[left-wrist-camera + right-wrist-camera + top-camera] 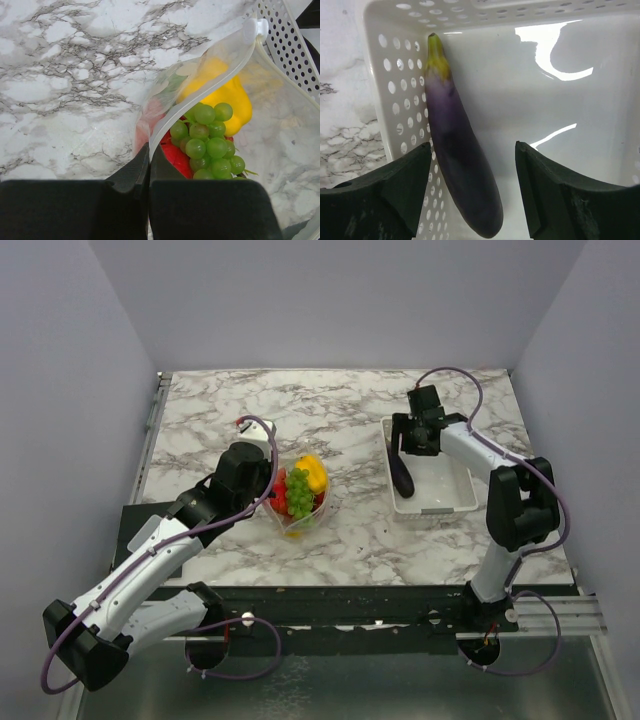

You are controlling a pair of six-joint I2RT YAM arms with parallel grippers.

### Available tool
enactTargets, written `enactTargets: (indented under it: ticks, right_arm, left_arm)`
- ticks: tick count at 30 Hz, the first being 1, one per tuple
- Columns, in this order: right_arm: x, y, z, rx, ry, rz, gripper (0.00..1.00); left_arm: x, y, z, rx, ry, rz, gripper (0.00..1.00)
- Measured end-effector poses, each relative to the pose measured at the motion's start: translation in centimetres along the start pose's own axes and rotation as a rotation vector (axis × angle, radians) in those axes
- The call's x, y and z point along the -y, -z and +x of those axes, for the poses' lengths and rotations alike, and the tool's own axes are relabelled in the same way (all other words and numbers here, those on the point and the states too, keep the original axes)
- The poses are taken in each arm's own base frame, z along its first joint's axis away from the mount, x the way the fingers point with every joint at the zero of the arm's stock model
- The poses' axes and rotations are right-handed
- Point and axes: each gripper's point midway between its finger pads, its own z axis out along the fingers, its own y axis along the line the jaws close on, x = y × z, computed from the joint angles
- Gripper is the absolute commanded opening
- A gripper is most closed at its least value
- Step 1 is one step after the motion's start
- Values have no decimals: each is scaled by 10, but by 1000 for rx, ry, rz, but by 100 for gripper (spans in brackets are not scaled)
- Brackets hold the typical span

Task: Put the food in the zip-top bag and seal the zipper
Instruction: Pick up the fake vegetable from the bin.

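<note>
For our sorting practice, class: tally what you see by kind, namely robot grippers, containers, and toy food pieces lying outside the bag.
Robot grippers: 2 (left gripper, right gripper)
Containers: 2 (clear dotted plastic zip-top bag, white perforated plastic basket)
Toy food outside the bag: 1 (long purple toy eggplant, in the basket)
Total: 5

Robot lab, grey enclosure walls (60,390), marble table (330,400)

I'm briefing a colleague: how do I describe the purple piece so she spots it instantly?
Find the white perforated basket on the right of the marble table. The eggplant lies alone inside, along its left wall. It is long, dark purple with a yellow-green stem, unlike the fruits in the clear bag.
</note>
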Motion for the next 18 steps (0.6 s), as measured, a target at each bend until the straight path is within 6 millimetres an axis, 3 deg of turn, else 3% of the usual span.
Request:
enactTargets:
  ticks: [6, 18]
  right_arm:
    - [-5, -14, -5, -7, -15, -46, 74]
    - [-4, -40, 8, -64, -28, -65, 75]
  left_arm:
    - [0, 0, 0, 2, 1, 0, 0]
    - [0, -1, 0, -1, 0, 0, 0]
